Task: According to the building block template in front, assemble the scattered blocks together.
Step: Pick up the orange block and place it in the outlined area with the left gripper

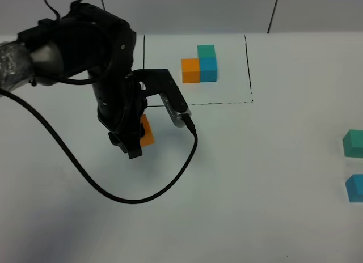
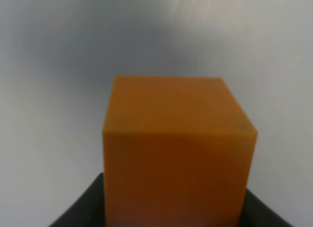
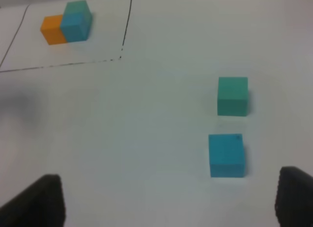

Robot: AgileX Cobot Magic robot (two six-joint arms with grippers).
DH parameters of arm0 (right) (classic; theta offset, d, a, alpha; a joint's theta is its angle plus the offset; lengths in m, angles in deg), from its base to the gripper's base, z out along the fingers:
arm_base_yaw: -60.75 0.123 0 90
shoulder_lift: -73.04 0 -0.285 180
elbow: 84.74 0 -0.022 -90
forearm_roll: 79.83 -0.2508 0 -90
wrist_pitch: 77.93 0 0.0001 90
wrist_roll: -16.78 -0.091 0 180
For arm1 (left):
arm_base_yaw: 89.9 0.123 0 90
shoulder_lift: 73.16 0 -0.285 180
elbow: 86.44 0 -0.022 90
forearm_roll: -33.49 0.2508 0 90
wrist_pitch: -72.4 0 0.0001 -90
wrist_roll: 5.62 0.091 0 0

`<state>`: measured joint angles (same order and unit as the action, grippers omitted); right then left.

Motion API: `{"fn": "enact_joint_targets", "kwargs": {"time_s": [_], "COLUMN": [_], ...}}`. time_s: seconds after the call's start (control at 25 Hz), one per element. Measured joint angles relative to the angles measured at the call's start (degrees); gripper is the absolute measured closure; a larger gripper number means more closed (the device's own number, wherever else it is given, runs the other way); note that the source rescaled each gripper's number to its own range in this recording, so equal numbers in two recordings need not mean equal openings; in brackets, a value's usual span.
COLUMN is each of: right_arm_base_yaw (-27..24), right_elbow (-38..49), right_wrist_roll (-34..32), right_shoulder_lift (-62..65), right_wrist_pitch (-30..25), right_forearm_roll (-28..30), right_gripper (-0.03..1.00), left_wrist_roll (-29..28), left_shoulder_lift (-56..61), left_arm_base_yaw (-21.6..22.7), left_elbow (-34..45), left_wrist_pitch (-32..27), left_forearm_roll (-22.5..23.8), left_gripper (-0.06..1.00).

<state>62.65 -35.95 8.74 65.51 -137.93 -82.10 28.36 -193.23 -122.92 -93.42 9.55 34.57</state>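
Note:
The building block template point(image 1: 199, 65) stands at the back inside a thin black drawn rectangle: orange cube joined to blue cube, teal-green cube behind the blue one. It also shows in the right wrist view point(image 3: 66, 24). My left gripper point(image 1: 138, 139) points down and is shut on the orange cube point(image 1: 147, 131), which fills the left wrist view point(image 2: 178, 148). The teal-green cube point(image 1: 353, 143) and the sky blue cube point(image 1: 354, 187) sit apart at the table's right edge. My right gripper point(image 3: 171, 202) is open and empty, well short of and high above the blue cube point(image 3: 226, 155) and the teal-green cube point(image 3: 233, 95).
A black cable point(image 1: 113, 189) hangs from the left arm and loops over the white table point(image 1: 255, 206) in front of the gripper. The drawn rectangle's front line point(image 1: 221, 103) runs just behind the left gripper.

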Motion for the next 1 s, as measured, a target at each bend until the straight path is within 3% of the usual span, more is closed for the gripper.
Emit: {"fn": "enact_joint_targets", "kwargs": {"time_s": [0.48, 1.0], "right_arm_base_yaw": [0.00, 0.00], "right_elbow": [0.00, 0.00], "right_wrist_roll": [0.00, 0.00], "right_shoulder_lift": [0.00, 0.00], "right_wrist_pitch": [0.00, 0.00], "right_forearm_roll": [0.00, 0.00], "right_gripper": [0.22, 0.22], "left_wrist_roll": [6.80, 6.36], "left_shoulder_lift": [-14.20, -17.06], "left_arm_base_yaw": [-5.69, -8.30], "left_elbow": [-15.64, -16.71], "left_wrist_pitch": [-4.49, -4.54], "left_forearm_roll": [0.53, 2.88], "left_gripper": [0.93, 0.93]}}
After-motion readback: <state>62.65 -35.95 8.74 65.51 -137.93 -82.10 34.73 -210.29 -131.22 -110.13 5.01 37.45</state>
